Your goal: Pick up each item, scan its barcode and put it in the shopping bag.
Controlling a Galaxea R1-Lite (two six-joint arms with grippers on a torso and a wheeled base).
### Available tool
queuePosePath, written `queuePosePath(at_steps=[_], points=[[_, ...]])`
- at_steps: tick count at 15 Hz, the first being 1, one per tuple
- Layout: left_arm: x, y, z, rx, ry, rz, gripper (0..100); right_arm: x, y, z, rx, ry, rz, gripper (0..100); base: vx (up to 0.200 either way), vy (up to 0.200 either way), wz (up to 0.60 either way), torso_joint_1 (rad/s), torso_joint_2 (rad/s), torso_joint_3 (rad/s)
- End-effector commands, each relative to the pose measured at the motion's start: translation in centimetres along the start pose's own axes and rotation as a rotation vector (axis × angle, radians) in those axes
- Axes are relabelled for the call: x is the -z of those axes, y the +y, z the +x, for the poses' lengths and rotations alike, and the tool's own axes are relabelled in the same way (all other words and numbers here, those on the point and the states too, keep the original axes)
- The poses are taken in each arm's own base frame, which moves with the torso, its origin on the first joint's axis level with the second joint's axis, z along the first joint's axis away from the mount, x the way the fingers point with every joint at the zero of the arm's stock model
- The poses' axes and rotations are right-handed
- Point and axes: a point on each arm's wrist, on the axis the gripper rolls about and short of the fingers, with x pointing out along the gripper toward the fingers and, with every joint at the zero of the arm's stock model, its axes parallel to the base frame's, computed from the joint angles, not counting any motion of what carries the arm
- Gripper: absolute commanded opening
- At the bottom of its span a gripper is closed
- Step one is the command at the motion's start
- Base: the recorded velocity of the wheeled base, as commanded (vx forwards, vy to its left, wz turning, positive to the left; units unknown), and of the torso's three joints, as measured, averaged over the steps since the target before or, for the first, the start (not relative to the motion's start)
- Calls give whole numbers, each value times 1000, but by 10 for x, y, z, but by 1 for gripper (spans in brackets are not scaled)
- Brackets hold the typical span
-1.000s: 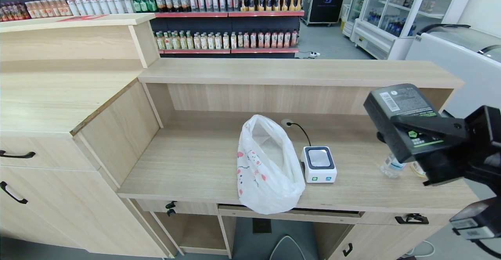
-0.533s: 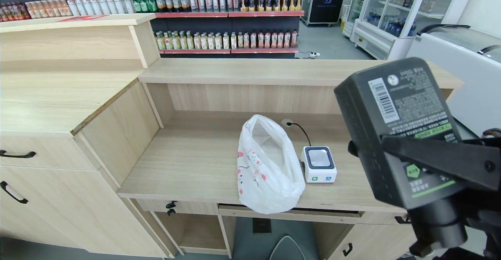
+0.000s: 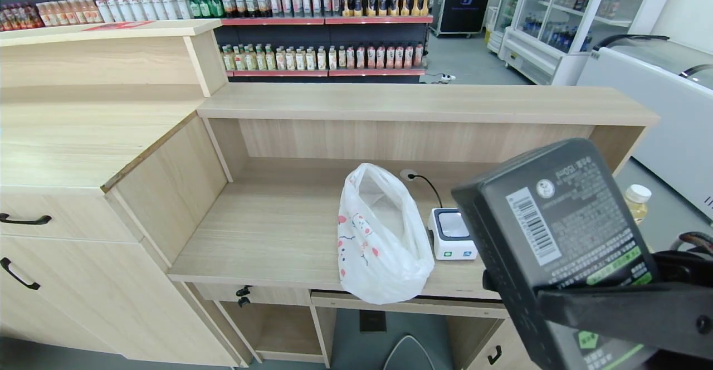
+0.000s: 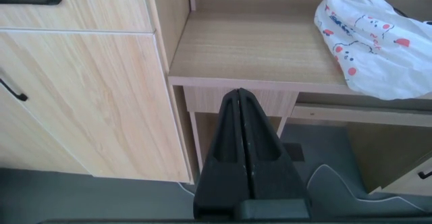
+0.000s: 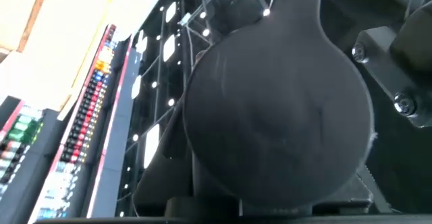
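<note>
Black bottle (image 3: 562, 247) sat pinched in your right gripper (image 3: 535, 303), barcode (image 3: 532, 228) facing up. Your left gripper (image 4: 241, 101) had its jaws pressed together.

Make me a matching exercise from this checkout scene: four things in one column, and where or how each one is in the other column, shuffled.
Things:
1. shopping bag
2. scanner
3. black item
4. capped bottle

States:
A. held up by the right gripper, barcode label facing the head view
B. mouth open, hanging over the front edge of the counter
C. white box just right of the bag
D. pale cap, yellowish contents, far right

Pairs: 1-B, 2-C, 3-A, 4-D
</note>
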Motion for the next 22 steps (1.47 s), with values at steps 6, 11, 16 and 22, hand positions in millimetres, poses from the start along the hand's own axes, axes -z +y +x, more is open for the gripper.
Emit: queuePosePath(at_steps=[6, 11, 16, 22], points=[[0, 0, 0, 0, 0, 1, 0, -10, 2, -4, -15, -85, 45, 0, 0, 0, 0, 0, 0, 0], [0, 0, 0, 0, 0, 1, 0, -10, 0, -6, -18, -86, 48, 0, 0, 0, 0, 0, 0, 0], [0, 0, 0, 0, 0, 1, 0, -8, -3, -7, -15, -79, 43, 0, 0, 0, 0, 0, 0, 0], [0, 0, 0, 0, 0, 1, 0, 23, 25, -50, -311, 402, 713, 0, 0, 0, 0, 0, 0, 0]])
